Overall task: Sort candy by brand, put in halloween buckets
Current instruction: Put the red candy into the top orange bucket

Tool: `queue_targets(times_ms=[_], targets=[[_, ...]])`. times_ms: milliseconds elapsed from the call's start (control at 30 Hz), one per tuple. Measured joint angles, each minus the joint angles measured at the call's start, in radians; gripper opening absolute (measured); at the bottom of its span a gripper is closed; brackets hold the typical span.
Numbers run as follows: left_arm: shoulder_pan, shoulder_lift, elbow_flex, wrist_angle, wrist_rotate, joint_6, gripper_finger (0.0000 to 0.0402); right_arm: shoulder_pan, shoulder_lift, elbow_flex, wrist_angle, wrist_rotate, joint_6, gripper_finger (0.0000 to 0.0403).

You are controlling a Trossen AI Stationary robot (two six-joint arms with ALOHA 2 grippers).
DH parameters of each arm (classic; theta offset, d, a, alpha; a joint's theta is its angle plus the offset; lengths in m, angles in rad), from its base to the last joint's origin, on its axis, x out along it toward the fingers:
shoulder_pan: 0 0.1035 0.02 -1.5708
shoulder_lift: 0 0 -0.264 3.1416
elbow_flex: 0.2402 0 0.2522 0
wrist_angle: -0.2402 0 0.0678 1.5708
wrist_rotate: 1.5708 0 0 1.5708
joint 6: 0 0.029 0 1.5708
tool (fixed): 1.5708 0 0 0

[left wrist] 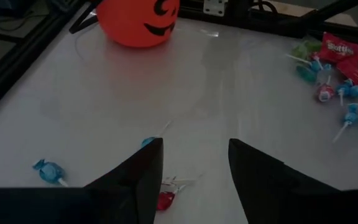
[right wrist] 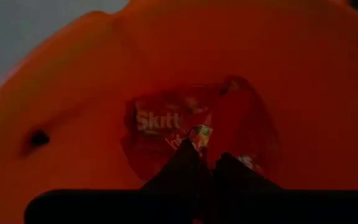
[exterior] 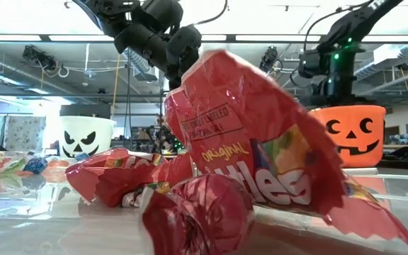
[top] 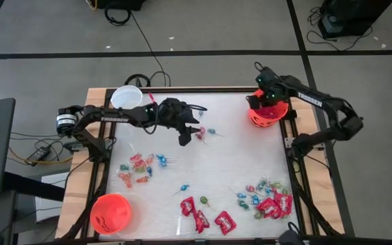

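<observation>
near edge: red rectangular Skittles packets point(top: 209, 214) along the front rail; bright orange-red plastic pail point(top: 110, 212) at front-left corner
mid table: open white surface point(top: 243, 160); left gripper point(top: 188, 134) hovers here, fingers spread, holding nothing, blue-wrapped lollipops point(left wrist: 50, 171) under it
far edge: white round pail point(top: 126, 97) at back-left
far right: right gripper point(top: 262, 100) inside orange pumpkin-face pail point(top: 267, 114), fingers nearly closed over a red packet point(right wrist: 160, 124)
room: grey floor, cables
</observation>
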Motion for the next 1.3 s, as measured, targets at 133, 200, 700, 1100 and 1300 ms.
queue_targets(times_ms=[133, 200, 700, 1100, 1300], targets=[[0.004, 0.000, 0.000, 0.000, 0.002, 0.000, 0.0188, -0.014, 0.049, 0.000, 0.013, -0.043, -0.007, 0.0038], [0.003, 0.000, 0.000, -0.001, -0.007, 0.000, 0.0188, -0.018, 0.067, 0.000, 0.016, -0.064, -0.014, 0.0041], [-0.003, 0.000, 0.000, -0.111, 0.224, -0.006, 0.0188, 0.003, -0.212, 0.000, 0.001, -0.074, 0.074, 0.0179], [-0.230, 0.000, -0.001, -0.248, 0.414, 0.358, 0.0153, 0.362, -0.508, 0.000, 0.077, -0.173, 0.281, 0.0201], [-0.369, 0.000, -0.001, -0.239, 0.351, 0.355, 0.0153, 0.589, -0.486, 0.000, 0.129, -0.234, 0.311, 0.0200]])
